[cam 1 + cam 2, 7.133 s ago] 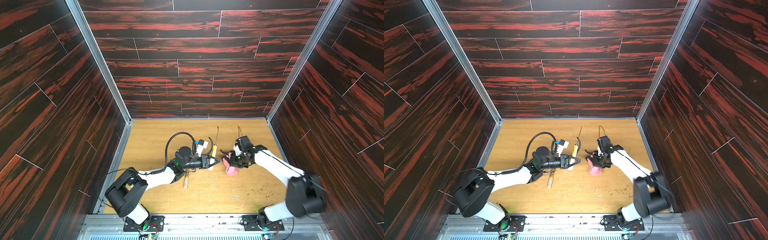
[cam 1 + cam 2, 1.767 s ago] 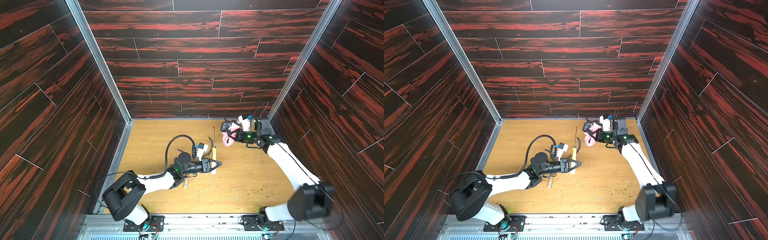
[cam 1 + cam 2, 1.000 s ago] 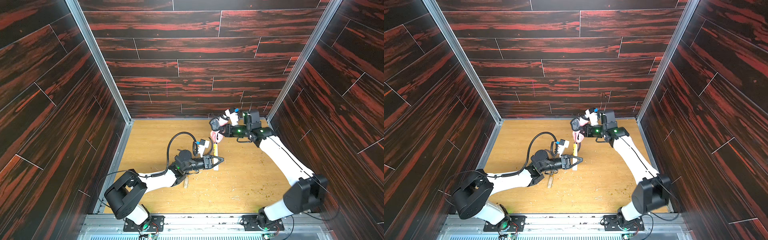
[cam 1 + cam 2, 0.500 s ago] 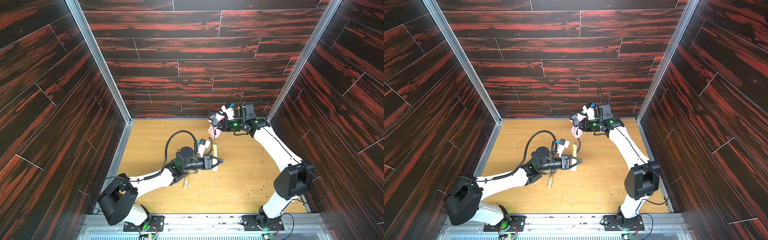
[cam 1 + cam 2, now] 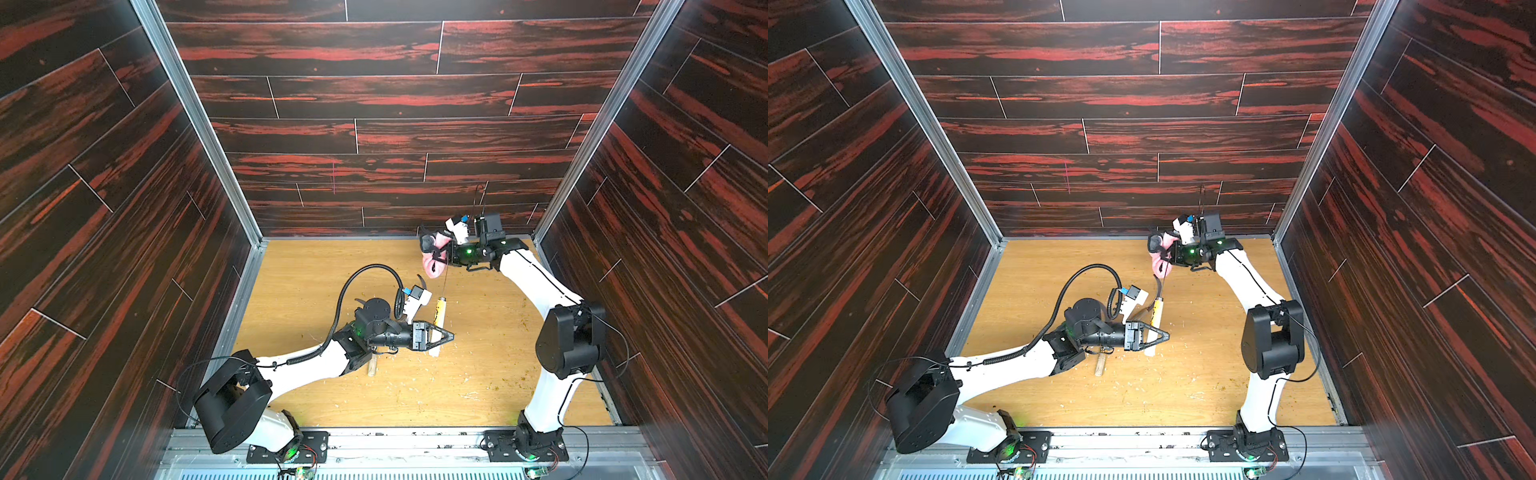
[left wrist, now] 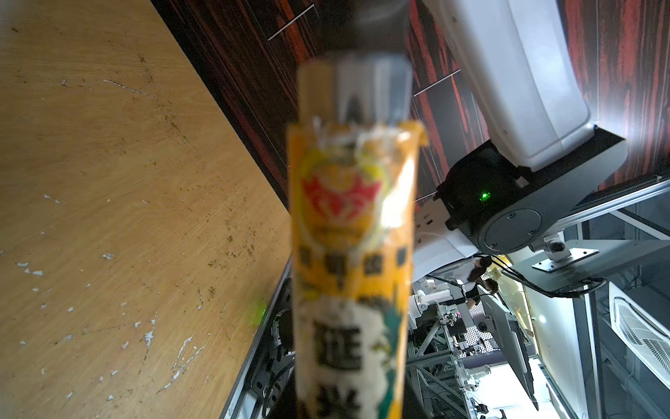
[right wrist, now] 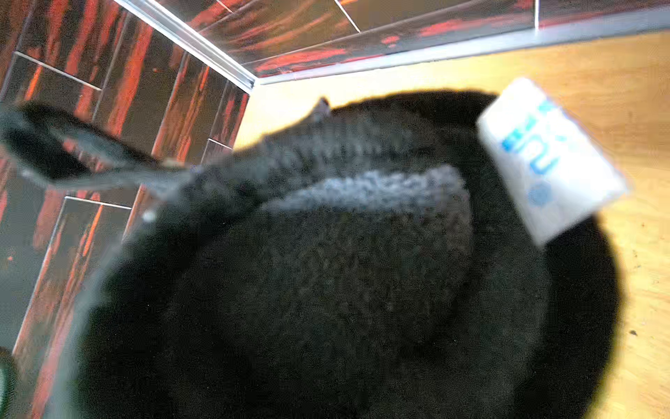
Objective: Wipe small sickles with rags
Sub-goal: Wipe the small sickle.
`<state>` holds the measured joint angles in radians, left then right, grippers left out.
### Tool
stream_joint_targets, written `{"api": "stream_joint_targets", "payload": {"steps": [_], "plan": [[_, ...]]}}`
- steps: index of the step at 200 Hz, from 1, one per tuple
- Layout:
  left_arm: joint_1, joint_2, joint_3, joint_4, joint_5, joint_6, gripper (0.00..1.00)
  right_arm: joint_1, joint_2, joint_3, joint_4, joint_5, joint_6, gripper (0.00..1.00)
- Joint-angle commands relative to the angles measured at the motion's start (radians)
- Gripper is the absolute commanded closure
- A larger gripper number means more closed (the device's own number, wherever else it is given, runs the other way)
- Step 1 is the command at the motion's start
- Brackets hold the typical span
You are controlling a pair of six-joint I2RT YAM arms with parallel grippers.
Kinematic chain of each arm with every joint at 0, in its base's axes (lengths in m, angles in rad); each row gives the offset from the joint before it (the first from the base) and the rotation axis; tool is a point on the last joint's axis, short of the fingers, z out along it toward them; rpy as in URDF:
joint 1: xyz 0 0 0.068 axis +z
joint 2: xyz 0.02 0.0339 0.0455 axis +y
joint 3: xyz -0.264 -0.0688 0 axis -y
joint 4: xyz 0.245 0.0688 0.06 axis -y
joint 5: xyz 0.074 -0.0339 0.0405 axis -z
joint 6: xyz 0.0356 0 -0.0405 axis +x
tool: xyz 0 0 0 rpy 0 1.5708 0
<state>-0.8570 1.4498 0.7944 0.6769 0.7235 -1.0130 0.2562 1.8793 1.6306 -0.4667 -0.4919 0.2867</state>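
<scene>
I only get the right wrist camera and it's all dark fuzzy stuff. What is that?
Observer: That's the pink rag. The right end effector is shut on it, over by the back wall.
Operator: Where's the sickle I'm supposed to wipe?
Observer: The left end effector is shut on the sickle, holding it by its pale handle. The thin blade runs up toward the rag.
Operator: Are there any more?
Observer: A second wooden handle lies on the table, poking out from under the left arm.
</scene>
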Motion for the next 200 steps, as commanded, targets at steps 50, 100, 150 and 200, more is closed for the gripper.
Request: {"api": "stream_joint_targets", "payload": {"steps": [50,100,150,200], "plan": [[0.021,-0.035,-0.036,0.121,-0.025,-0.027,1.00,-0.028,-0.344,-0.335,0.027,0.125,0.009,1.00],[0.050,-0.002,-0.014,0.139,-0.014,-0.043,1.00,0.057,-0.595,-0.381,-0.033,0.125,-0.019,1.00],[0.058,0.011,0.003,0.144,0.002,-0.058,1.00,0.185,-0.618,-0.293,-0.098,0.200,-0.085,1.00],[0.058,0.002,0.008,0.119,0.008,-0.045,1.00,0.199,-0.551,-0.263,-0.051,0.184,-0.080,1.00]]}}
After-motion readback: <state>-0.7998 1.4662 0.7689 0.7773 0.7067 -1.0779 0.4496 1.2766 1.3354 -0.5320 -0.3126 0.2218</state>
